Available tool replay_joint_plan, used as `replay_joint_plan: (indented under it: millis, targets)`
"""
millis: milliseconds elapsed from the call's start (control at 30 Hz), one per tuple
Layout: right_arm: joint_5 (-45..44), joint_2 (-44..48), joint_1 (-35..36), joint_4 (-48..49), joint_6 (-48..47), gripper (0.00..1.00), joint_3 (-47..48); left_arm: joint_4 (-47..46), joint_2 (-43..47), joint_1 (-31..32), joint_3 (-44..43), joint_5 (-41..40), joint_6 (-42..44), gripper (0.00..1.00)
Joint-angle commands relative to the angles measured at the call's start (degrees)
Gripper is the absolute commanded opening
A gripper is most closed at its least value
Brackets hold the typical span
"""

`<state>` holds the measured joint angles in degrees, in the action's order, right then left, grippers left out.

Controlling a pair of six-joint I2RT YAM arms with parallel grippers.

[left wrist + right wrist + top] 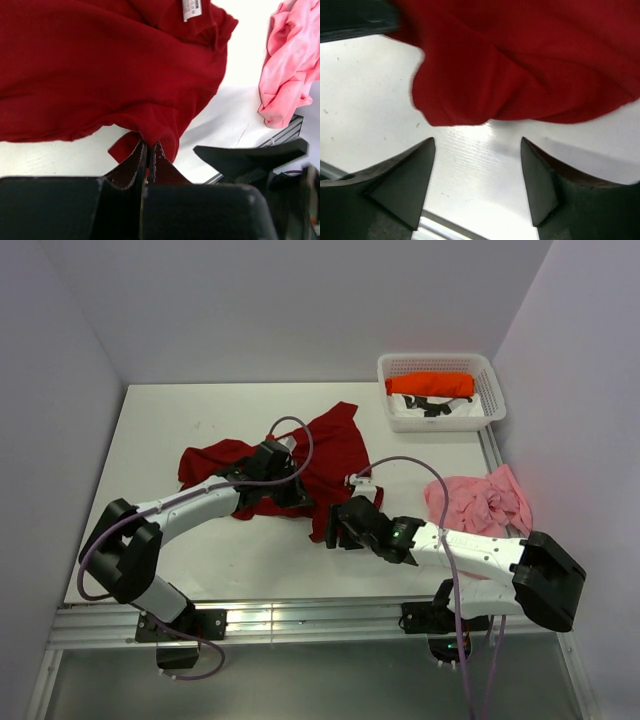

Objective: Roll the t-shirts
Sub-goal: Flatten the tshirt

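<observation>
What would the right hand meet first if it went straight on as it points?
Most likely the crumpled dark red cotton t-shirt: its near fold lies directly ahead of the open right hand, with only bare white table between. Height above the cloth is unclear.

We count four t-shirts: one dark red t-shirt (335,440), one pale pink t-shirt (480,502), one orange t-shirt (430,384), one white t-shirt with black print; one white lattice basket (445,424); one table (160,430); two arms, the left arm (190,505) and the right arm (470,550); two grippers, the left gripper (148,146) and the right gripper (477,144); one white label (191,7) sewn on the red cloth.
</observation>
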<state>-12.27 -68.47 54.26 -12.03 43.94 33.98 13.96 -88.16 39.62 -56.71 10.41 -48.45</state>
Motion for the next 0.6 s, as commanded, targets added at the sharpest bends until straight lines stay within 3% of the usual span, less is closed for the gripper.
replay_joint_plan:
  millis: [0,200,567]
  targets:
    - [-11.9,-1.8,4.4,1.4,0.9,0.77,4.2,-3.0,-1.2,-1.1,-2.4,3.8,1.6,0.0]
    - [-19.4,-9.7,9.7,0.1,1.3,0.78,10.0,-2.4,-3.8,-1.9,-5.3,5.0,1.9,0.0]
    - [-35.5,-28.6,15.8,-17.1,8.1,0.77,28.6,-3.9,-5.2,-3.1,-6.1,9.1,1.4,0.0]
